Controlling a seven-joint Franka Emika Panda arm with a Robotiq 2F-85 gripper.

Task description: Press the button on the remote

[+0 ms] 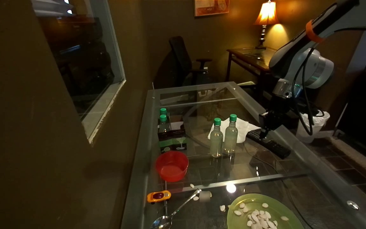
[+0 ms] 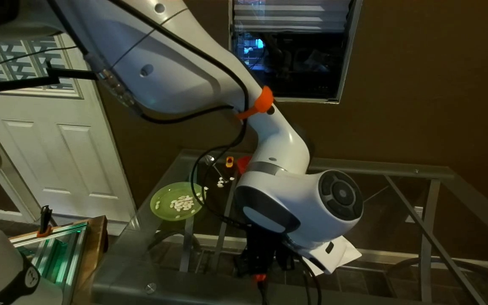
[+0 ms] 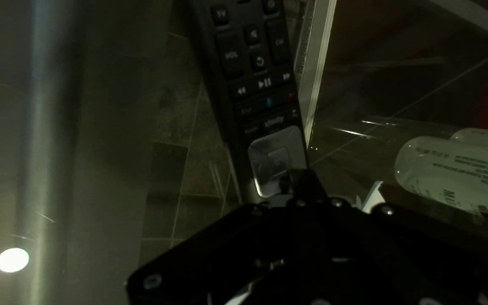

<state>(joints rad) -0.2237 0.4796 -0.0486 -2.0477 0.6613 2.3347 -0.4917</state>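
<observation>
The remote [image 1: 277, 149] is a slim black bar lying flat near the glass table's edge in an exterior view. In the wrist view the remote [image 3: 248, 84] runs down from the top, with its buttons and a silver pad [image 3: 269, 154] facing up. My gripper [image 1: 263, 135] points down over the remote. In the wrist view my gripper [image 3: 299, 182] is shut, with its fingertips together and nothing seen between them. The tips overlap the silver pad's lower edge; whether they touch it I cannot tell. The remote's lower end is hidden behind the gripper.
Two green-capped bottles [image 1: 216, 143] stand beside a white napkin [image 1: 242, 127] near the remote. A red bowl [image 1: 172, 168], a bottle carton [image 1: 172, 140], a toy car [image 1: 159, 196], a spoon [image 1: 183, 205] and a green plate [image 1: 233, 205] are also on the glass table.
</observation>
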